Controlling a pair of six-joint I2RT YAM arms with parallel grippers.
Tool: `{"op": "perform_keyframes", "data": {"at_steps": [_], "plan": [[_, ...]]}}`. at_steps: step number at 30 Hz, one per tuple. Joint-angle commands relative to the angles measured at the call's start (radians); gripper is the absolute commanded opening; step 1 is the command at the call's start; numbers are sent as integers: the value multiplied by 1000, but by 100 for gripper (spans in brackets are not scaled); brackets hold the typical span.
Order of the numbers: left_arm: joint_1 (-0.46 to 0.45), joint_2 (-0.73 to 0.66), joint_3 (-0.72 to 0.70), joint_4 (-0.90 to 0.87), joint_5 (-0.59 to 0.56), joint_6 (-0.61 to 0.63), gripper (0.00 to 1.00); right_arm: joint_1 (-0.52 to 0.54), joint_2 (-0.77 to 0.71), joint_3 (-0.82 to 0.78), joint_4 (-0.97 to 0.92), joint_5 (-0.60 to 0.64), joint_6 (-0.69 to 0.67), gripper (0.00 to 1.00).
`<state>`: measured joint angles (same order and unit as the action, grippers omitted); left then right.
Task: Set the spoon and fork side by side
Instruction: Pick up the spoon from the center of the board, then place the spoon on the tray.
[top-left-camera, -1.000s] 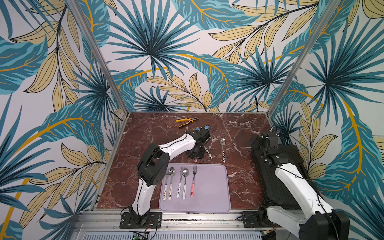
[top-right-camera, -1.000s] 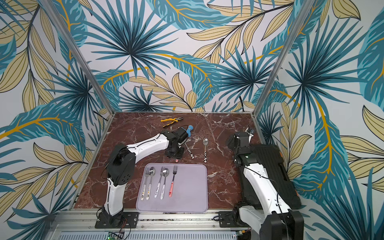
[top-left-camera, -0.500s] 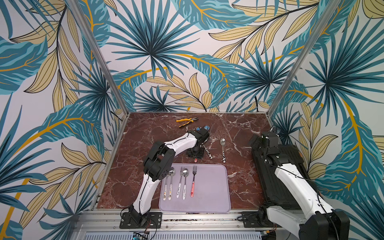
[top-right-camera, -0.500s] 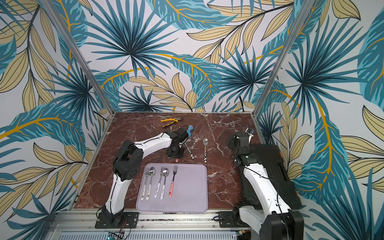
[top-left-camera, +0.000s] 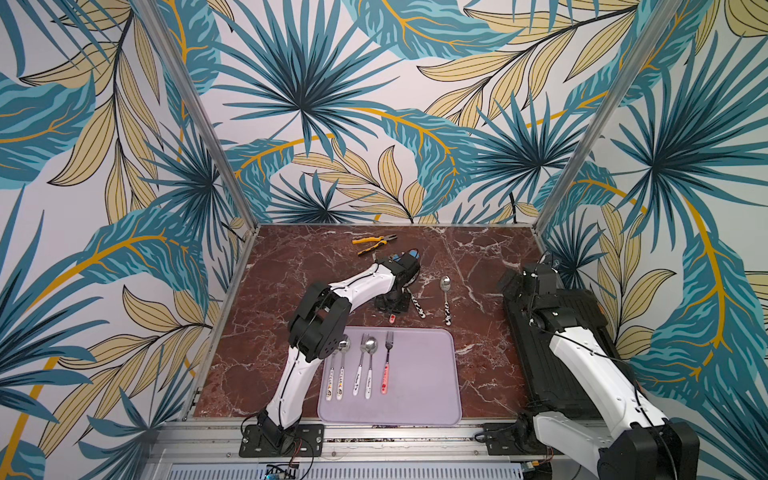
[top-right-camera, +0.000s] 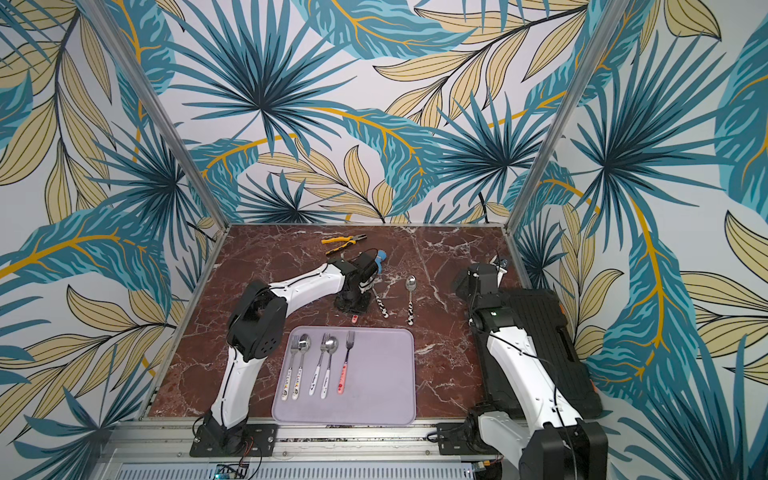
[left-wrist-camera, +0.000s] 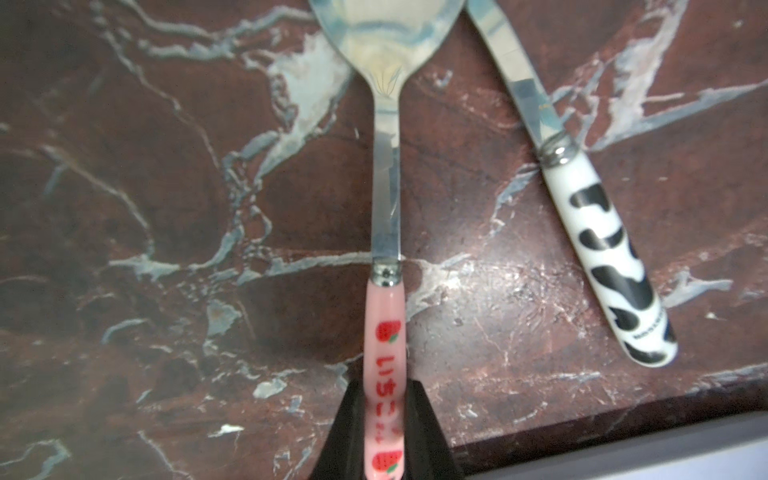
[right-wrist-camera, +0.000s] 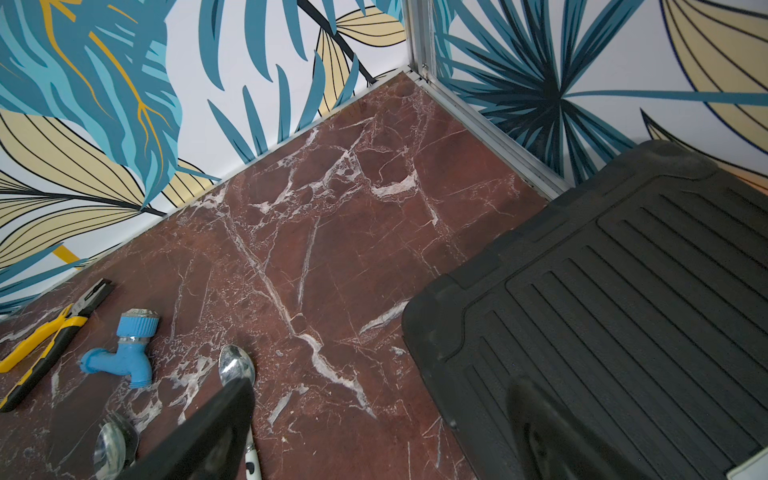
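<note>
A spoon (left-wrist-camera: 384, 332) with a pink strawberry handle lies on the marble table behind the tray. My left gripper (left-wrist-camera: 384, 432) points down and is shut on that handle, a black finger (left-wrist-camera: 353, 436) pressing each side. Only the handle's end (top-left-camera: 392, 319) shows below the left gripper (top-left-camera: 390, 307) in both top views. The matching pink-handled fork (top-left-camera: 386, 361) lies on the purple tray (top-left-camera: 424, 390), to the right of two fork-and-spoon pairs. My right gripper (right-wrist-camera: 378, 428) hangs open and empty by the black mat, also seen as the right gripper (top-left-camera: 515, 284) from above.
A cow-patterned fork (left-wrist-camera: 602, 249) lies just beside the held spoon, and a cow-patterned spoon (top-left-camera: 445, 299) lies to its right. Yellow pliers (top-left-camera: 374, 243) and a blue tap (right-wrist-camera: 120, 357) sit at the back. The black mat (right-wrist-camera: 623, 291) covers the right side.
The left jaws have closed onto the pink spoon handle. The left arm's elbow has shifted slightly to the right. The right arm has stayed still.
</note>
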<state>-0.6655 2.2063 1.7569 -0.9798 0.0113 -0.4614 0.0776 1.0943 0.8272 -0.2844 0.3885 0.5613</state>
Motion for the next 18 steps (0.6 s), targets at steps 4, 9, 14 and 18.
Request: {"op": "perform_keyframes", "data": {"at_steps": [4, 9, 14, 18], "plan": [[-3, -128, -5, 11, -5, -25, 2, -1, -7, 10, -17, 9, -3, 100], [-37, -225, -95, 35, -1, -61, 2, -1, -10, 10, -16, 6, 1, 100], [-106, -316, -217, 59, -8, -123, 3, -1, -11, 12, -16, -7, 5, 100], [-176, -385, -323, 88, -20, -196, 4, -1, -16, 10, -13, -10, 9, 99]]}}
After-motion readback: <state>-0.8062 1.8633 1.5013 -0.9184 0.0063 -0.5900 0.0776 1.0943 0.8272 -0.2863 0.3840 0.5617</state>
